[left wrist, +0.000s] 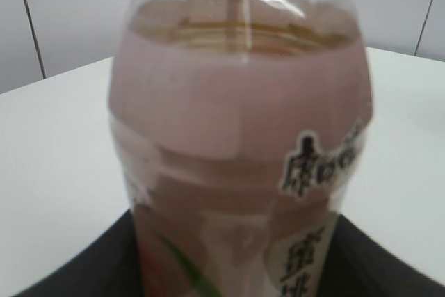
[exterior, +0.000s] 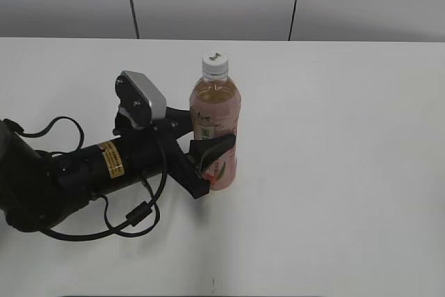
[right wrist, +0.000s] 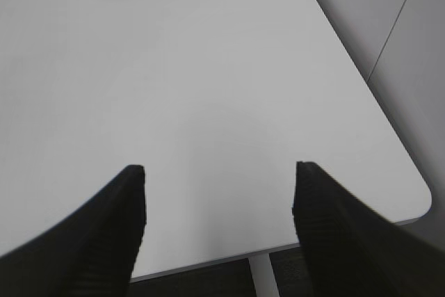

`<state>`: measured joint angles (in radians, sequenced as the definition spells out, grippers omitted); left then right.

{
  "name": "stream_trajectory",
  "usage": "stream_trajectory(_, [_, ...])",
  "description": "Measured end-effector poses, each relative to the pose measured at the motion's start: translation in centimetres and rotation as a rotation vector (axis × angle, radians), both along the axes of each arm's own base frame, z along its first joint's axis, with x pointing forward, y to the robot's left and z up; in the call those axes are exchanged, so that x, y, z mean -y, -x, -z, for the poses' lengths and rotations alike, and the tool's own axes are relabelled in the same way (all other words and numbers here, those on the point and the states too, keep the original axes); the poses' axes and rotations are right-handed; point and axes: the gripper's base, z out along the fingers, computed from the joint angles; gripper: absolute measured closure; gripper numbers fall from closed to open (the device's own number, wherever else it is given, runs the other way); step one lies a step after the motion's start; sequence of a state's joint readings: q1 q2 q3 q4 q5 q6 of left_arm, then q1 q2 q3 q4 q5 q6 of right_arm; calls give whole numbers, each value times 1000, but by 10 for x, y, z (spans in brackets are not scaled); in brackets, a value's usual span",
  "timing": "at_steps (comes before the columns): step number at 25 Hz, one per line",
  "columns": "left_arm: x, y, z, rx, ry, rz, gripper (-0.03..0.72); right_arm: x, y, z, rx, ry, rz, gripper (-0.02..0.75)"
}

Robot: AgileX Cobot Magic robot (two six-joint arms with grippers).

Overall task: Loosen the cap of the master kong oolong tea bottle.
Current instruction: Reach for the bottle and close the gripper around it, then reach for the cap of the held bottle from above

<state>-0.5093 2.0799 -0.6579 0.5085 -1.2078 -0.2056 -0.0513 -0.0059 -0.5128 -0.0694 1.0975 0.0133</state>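
Exterior view: the master kong oolong tea bottle [exterior: 216,130] stands upright on the white table [exterior: 334,172], near the middle and slightly left. The cap [exterior: 215,65], white with a small dark mark on top, sits on the neck. Amber tea shows above a pink label; its print is too small to read from here. The left gripper [exterior: 208,147] reaches in from the left, its black fingers [exterior: 212,149] clasping the lower body of the bottle on both sides. A yellow sticker [exterior: 111,160] with dark print, illegible, is fixed to the black left arm [exterior: 76,172], and a black cable [exterior: 132,217] loops on the table beside it. The right arm does not show here.

Left wrist view: the bottle fills the frame, slightly blurred. Dark Chinese characters on a white patch [left wrist: 323,161] run down the right side of the pink label; a green leaf shape shows lower down.

Right wrist view: the right gripper [right wrist: 219,203] hangs over bare table near the rounded corner [right wrist: 417,199], its ribbed black fingers [right wrist: 115,234] spread apart with nothing between them.
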Motion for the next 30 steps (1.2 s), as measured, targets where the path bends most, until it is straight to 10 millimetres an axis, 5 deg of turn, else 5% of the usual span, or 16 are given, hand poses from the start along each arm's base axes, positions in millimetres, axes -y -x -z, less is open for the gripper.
stream_trajectory(12, [0, 1, 0, 2, -3, 13, 304, -2, 0, -1, 10, -31, -14, 234])
stream_trajectory(16, [0, 1, 0, 3, -3, 17, 304, -6, -6, -15, 57, -26, -60, 234])
stream_trajectory(20, [0, 1, 0, 4, -3, 20, 304, -11, -42, -37, -51, 3, -175, 234])
stream_trajectory(30, [2, 3, 0, 9, -6, 51, 304, -34, -188, -71, -435, -141, -517, 278])
